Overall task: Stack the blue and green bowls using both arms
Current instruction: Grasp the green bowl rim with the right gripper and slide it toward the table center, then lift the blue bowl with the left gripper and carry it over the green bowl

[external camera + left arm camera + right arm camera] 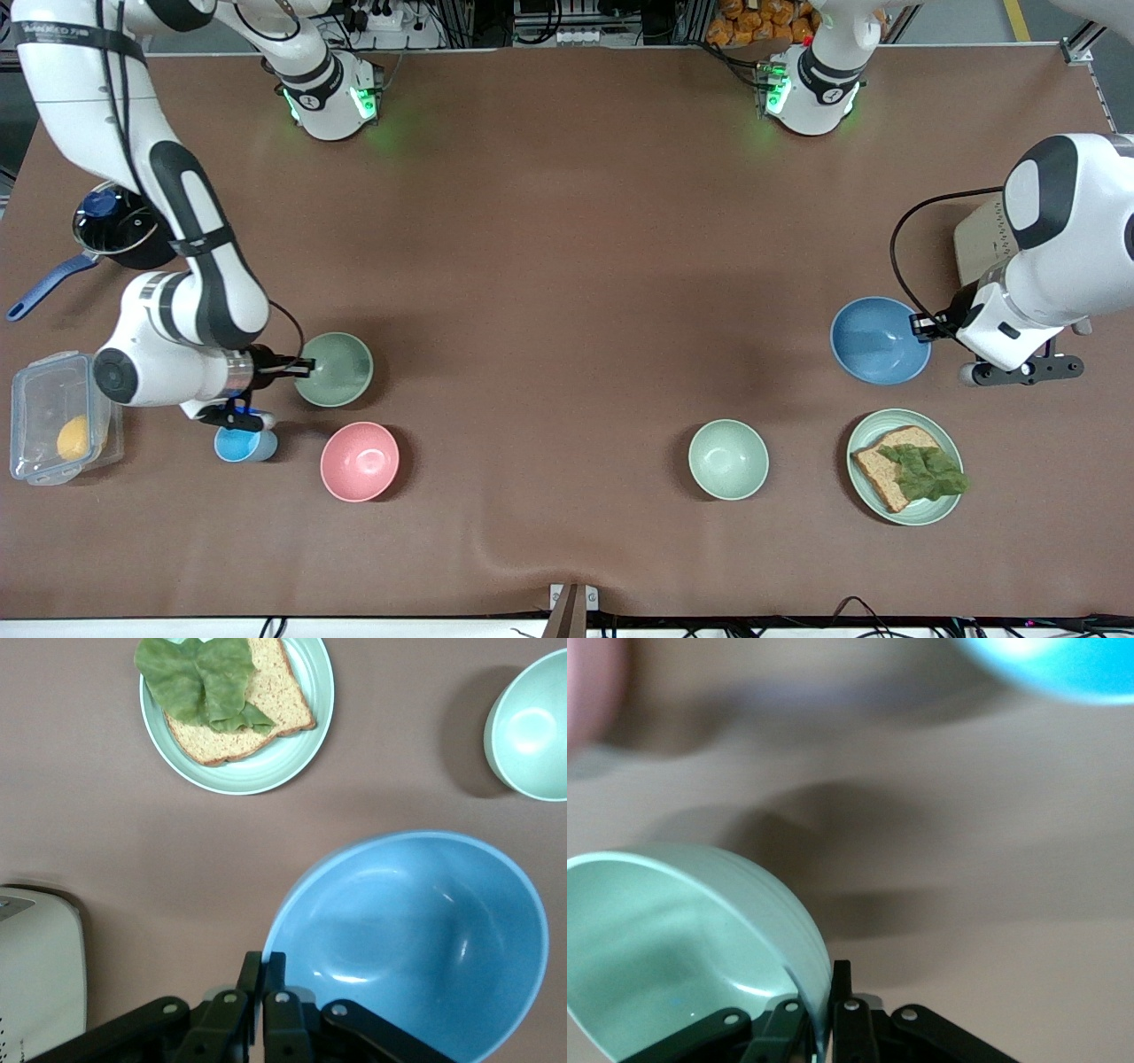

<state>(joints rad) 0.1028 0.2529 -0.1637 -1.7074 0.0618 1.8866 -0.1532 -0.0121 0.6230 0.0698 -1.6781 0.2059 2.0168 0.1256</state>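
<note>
The right gripper [303, 364] is pinching the rim of the round matte sage-green bowl [335, 369], one finger inside the wall and one outside, at the right arm's end of the table. In the right wrist view the green bowl [673, 948] is tilting against the table, so it is probably just off the surface on one side. The left gripper [921, 328] is clamping the rim of the round matte medium-blue bowl [877, 340] in the same way, at the left arm's end; its fingers [273, 979] are straddling the pale rim where the blue bowl [416, 939] curves up.

To do this step well, each arm should be lifting straight up before travelling, because a rim pinch lets a bowl swing and slip. The two bowls are well apart, so both need carrying toward the bare middle of the brown table [567, 221]. One should be set down flat first, and the other lowered level and centred over it, then released only once it is seated.

The small bright-blue cup [244, 443] is sitting just beside the right gripper, and the round pink bowl [359, 461] is near it; the right arm should be rising clear of both.

Both task bowls look smooth, shallow and of equal size, so nesting should be snug.
</note>
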